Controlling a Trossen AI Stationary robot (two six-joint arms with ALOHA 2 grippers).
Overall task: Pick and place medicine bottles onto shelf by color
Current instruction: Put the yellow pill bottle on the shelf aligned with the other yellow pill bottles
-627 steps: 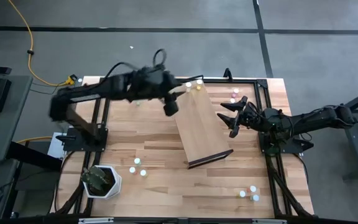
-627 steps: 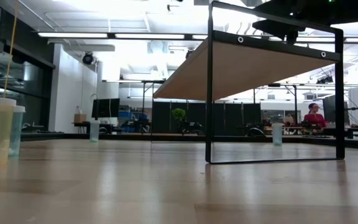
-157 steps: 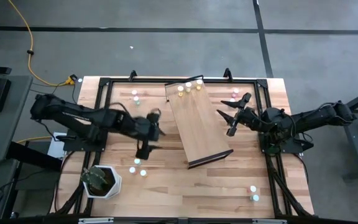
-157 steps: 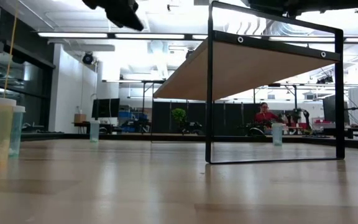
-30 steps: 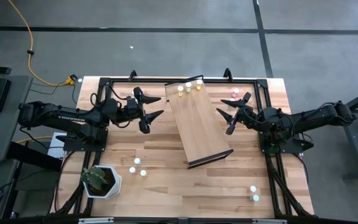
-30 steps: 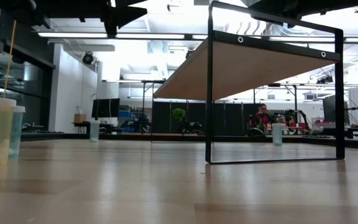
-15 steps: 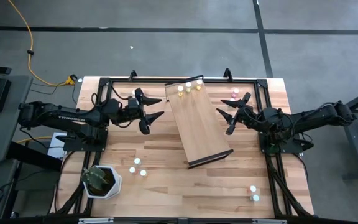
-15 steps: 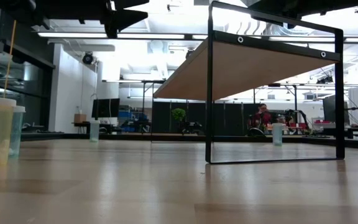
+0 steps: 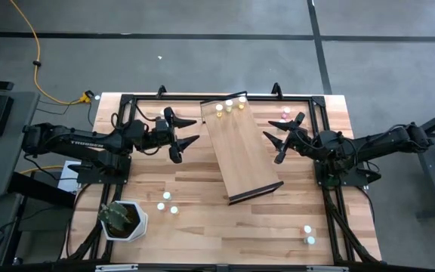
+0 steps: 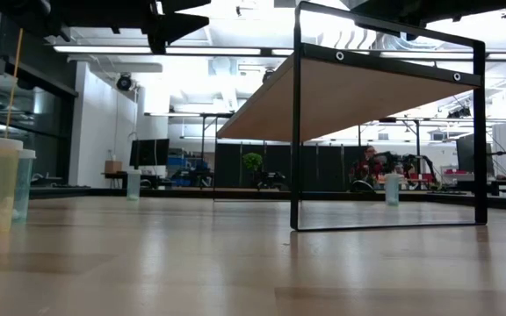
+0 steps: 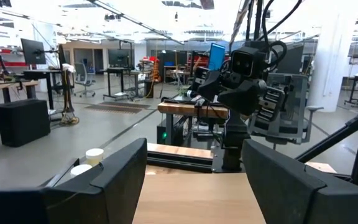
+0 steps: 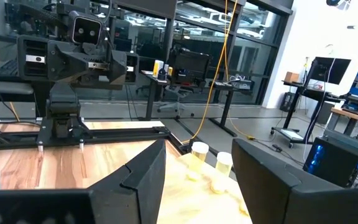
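Medicine bottles: three yellow ones [image 9: 230, 105] stand at the far end of the shelf; pink pair [image 9: 285, 114] near the table's far right; three bottles [image 9: 166, 202] near left beside a white planter [image 9: 124, 221]; two bottles [image 9: 308, 234] near right.
Shelf: tilted wood board [image 9: 240, 147], dark-framed, mid-table.
Left pincer [image 9: 185, 134]: wide, empty, hovering just left of the shelf.
Right pincer [image 9: 278, 140]: fingers apart, holding nothing, beside the shelf's right edge.
Table [image 9: 202, 227]: butcher-block.
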